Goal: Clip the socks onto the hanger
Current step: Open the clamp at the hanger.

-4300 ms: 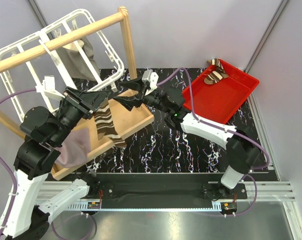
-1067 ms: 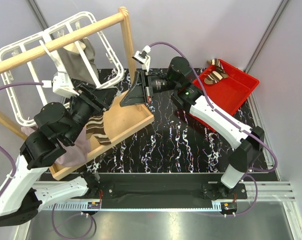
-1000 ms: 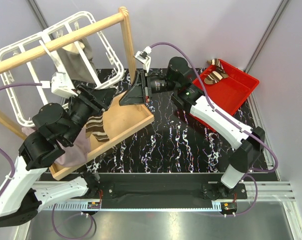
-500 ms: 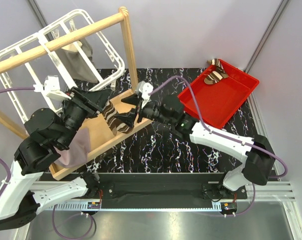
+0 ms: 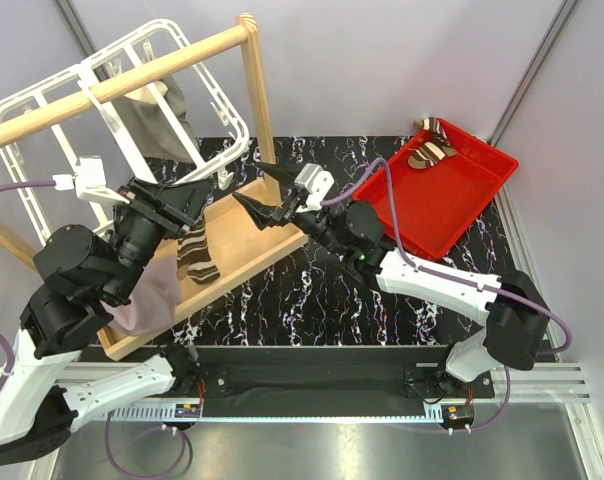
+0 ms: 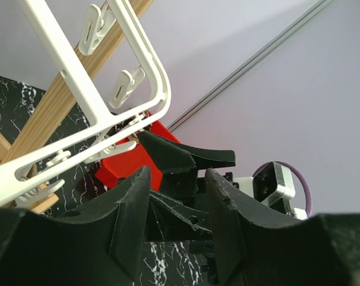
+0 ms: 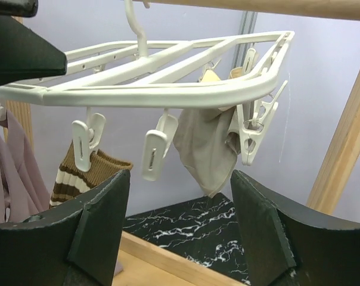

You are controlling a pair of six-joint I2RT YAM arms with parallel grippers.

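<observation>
Left gripper (image 6: 177,173): fingers partly apart, sock (image 5: 196,258) hanging just below; hold unclear
Right gripper (image 7: 180,179): fingers wide, empty, below hanger (image 7: 168,94)

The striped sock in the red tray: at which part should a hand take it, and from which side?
The sock lies limp in the far corner of the red tray, against its walls, so a sideways approach looks blocked. Probably come from above and pinch the end nearer the tray's middle.
</observation>
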